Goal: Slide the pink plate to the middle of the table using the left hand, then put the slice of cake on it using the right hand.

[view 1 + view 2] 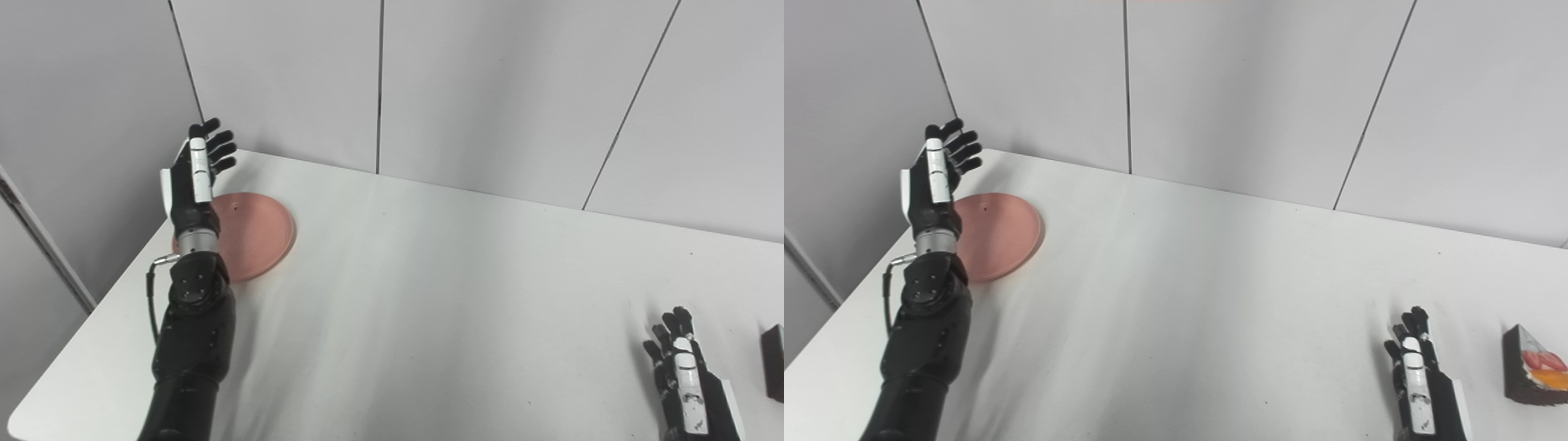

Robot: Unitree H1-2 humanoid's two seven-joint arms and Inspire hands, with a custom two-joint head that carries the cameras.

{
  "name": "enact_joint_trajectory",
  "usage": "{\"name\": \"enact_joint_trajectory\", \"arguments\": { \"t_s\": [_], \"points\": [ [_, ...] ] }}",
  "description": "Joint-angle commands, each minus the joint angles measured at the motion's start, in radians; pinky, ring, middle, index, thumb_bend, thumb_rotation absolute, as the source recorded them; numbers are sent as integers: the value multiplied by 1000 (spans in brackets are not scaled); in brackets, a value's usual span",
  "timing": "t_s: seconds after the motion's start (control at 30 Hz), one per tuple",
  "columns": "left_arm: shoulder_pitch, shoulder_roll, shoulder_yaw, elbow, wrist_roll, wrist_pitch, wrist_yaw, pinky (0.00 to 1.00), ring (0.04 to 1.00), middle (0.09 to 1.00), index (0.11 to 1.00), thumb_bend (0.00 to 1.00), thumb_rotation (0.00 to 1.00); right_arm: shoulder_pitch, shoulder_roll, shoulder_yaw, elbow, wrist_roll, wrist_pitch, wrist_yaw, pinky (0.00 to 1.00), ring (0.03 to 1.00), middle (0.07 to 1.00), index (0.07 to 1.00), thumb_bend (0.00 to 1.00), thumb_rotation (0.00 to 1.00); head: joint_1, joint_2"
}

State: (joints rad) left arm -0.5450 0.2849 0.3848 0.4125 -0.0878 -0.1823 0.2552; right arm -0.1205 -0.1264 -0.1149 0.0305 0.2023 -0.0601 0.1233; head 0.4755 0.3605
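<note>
Left robot hand (196,168) hung open and empty over the far left corner of the white tabletop (441,294), above the round pink plate (260,233). It should press down flat and push slowly toward the middle. Right robot hand (1418,367) rested open near the wedge of dark cake (1534,367), which was cut off in one view.

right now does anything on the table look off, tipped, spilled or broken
Nothing stands out. The pink plate lies flat and whole near the table's far left corner, and the slice of cake sits intact at the right edge. No spills show. Both hands, left and right, are open and empty.
</note>
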Motion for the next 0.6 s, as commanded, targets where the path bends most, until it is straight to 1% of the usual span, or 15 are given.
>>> {"name": "enact_joint_trajectory", "arguments": {
  "t_s": [0.0, 0.1, 0.17, 0.2, 0.27, 0.43, 0.57],
  "points": [
    [-31, 39, 6, 15, 27, -63, 26, 735, 732, 727, 741, 737, 1000, -17, -16, -11, 2, 7, -52, 8, 1000, 1000, 1000, 1000, 177, 904, 5, -2],
    [-31, 62, 13, 72, 30, -95, 43, 781, 738, 729, 737, 727, 1000, -15, -17, -14, 1, 14, -54, 14, 1000, 1000, 1000, 1000, 160, 951, 9, -3],
    [-34, 72, 21, 104, 19, -112, 47, 787, 737, 729, 736, 726, 1000, -13, -16, -13, -6, 14, -49, 13, 1000, 1000, 1000, 1000, 156, 955, 17, -1],
    [-36, 77, 26, 121, 12, -116, 50, 772, 736, 728, 733, 728, 1000, -13, -17, -13, -9, 13, -47, 13, 1000, 1000, 1000, 1000, 143, 982, 18, -1],
    [-37, 85, 32, 150, 5, -128, 52, 762, 735, 727, 732, 724, 1000, -13, -19, -13, -9, 14, -49, 15, 1000, 1000, 1000, 1000, 136, 996, 19, -1],
    [-27, 108, 34, 187, -13, -119, 40, 779, 756, 733, 741, 741, 1000, -13, -18, -16, -6, 13, -49, 11, 1000, 1000, 1000, 1000, 136, 1000, 21, -1],
    [-20, 129, 24, 226, -3, -117, 42, 795, 760, 739, 749, 735, 1000, -9, -16, -15, -19, 17, -42, 11, 1000, 1000, 1000, 1000, 127, 1000, 27, -3]
  ]
}}
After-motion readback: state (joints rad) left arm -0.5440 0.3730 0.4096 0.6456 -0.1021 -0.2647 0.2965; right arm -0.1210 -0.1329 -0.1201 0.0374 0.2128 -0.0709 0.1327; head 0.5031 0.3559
